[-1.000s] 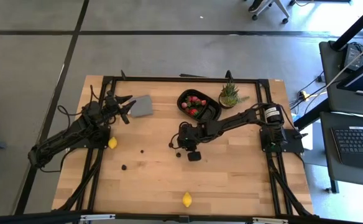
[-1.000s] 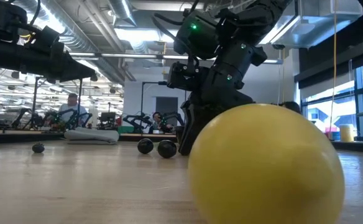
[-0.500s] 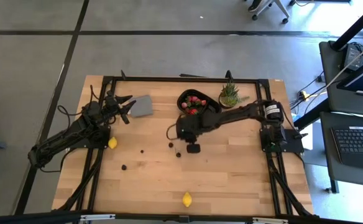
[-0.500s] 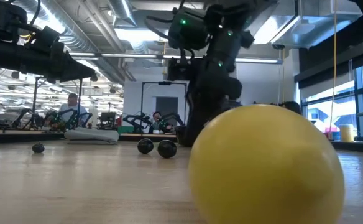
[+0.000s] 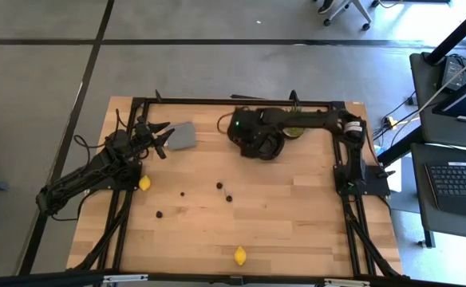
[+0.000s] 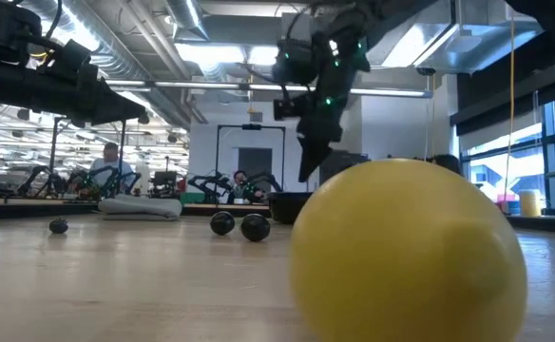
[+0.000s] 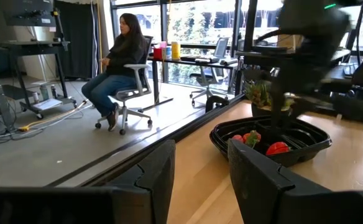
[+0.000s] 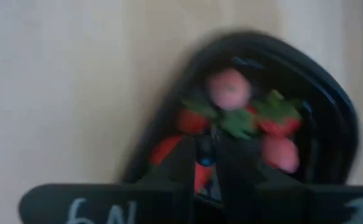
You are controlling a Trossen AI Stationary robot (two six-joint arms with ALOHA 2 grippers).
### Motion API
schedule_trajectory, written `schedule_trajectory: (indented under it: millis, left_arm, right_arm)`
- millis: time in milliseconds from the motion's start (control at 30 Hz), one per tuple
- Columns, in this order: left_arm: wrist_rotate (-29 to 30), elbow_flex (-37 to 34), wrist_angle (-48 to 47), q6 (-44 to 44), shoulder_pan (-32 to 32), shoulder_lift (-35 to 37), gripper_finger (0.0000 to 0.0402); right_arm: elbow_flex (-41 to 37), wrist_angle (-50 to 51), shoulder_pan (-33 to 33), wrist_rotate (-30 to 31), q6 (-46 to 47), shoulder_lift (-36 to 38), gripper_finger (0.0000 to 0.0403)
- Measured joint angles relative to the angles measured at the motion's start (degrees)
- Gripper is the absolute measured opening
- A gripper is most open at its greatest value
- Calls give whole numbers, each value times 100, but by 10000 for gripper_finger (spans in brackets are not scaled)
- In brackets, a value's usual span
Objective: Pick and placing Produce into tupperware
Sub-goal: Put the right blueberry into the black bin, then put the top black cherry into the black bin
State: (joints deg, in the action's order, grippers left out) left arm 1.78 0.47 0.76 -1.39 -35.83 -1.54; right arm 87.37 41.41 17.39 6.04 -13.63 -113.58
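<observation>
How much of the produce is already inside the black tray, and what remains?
Done: several red strawberries lie in the tray. In hand: the right claw hangs over the tray, holding nothing. Left: two lemons and four dark berries on the table.

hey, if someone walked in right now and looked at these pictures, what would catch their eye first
Probably the right gripper, hanging over the black tray at the table's far side, where red strawberries lie piled. Next, the lemon that fills the low view; it sits near the table's front edge. The left gripper waits beside a grey square piece.
</observation>
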Motion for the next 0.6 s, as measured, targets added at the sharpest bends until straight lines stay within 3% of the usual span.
schedule_trajectory:
  millis: [333,600]
  left_arm:
    - [0,0,2,0,0,0,140]
    - [0,0,0,2,2,0,140]
  right_arm:
    - [-264,-95,356,-11,177,2,74]
    - [-262,-233,346,-63,267,2,160]
